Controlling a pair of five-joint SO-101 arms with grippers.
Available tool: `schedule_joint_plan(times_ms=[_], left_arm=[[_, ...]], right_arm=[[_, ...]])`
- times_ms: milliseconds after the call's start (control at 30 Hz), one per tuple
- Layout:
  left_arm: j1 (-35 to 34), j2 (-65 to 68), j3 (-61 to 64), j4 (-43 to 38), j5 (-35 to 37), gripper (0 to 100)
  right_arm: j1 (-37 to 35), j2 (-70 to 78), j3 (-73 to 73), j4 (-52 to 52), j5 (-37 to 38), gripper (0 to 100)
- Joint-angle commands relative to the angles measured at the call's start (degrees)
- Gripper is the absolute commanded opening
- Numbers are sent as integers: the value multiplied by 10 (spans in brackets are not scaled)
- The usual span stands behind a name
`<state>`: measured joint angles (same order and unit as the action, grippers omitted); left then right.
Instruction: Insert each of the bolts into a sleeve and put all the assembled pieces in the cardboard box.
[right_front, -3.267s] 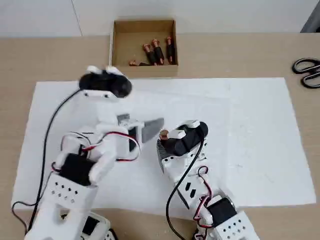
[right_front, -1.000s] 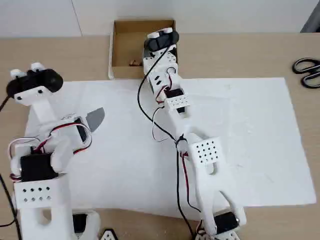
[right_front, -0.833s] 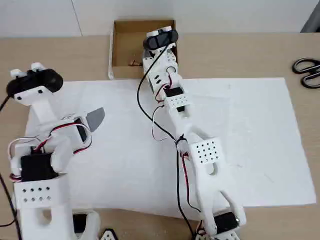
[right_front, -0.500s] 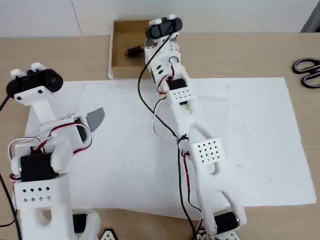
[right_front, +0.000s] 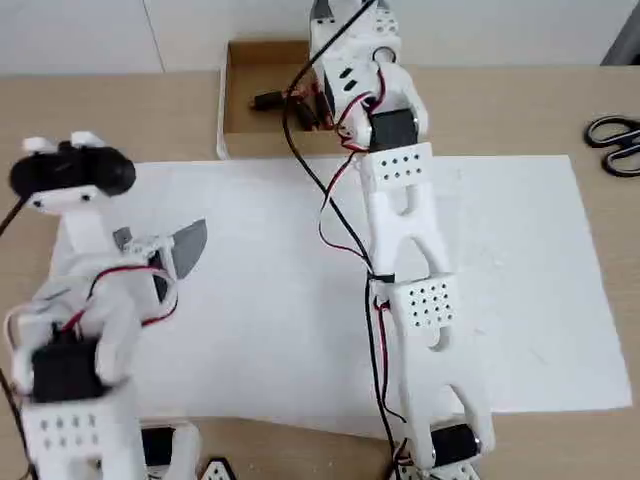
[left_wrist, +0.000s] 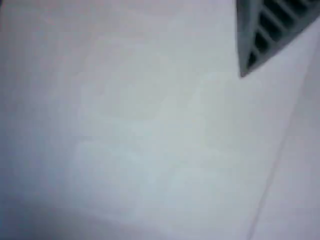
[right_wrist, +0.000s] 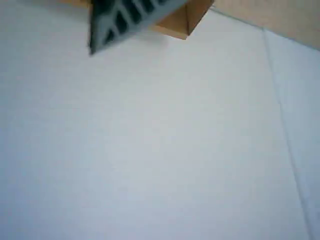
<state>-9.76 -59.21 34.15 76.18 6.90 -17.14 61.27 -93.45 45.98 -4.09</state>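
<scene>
Currently, right gripper (right_front: 322, 10), cut off above cardboard box (right_front: 238, 75): you cannot tell its grip. Your left gripper (right_front: 155, 243): spread over paper (right_front: 500, 250); assembled pieces (right_front: 268, 101) part-hidden.

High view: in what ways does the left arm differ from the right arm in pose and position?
The right arm is stretched almost straight across the white sheet, while the left arm is folded back. The right arm's end is at the cardboard box; the left arm's end is over the sheet's left part, apart from the box. Both are white with black motors.
</scene>
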Motion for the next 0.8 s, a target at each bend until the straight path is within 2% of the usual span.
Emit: schedule_joint_plan(times_ms=[0, 233, 433, 600, 767], left_arm=[[2, -78, -1, -2, -28, 314], [1, -231, 61, -4, -47, 314], [3, -355, 175, -67, -46, 314], [1, -451, 264, -112, -46, 314], [3, -446, 300, -119, -46, 314]], right_arm=[[7, -117, -32, 68, 4, 199], [4, -317, -30, 315, 4, 199], [24, -455, -30, 489, 4, 199], [49, -567, -29, 502, 4, 199], [52, -657, -29, 504, 4, 199]])
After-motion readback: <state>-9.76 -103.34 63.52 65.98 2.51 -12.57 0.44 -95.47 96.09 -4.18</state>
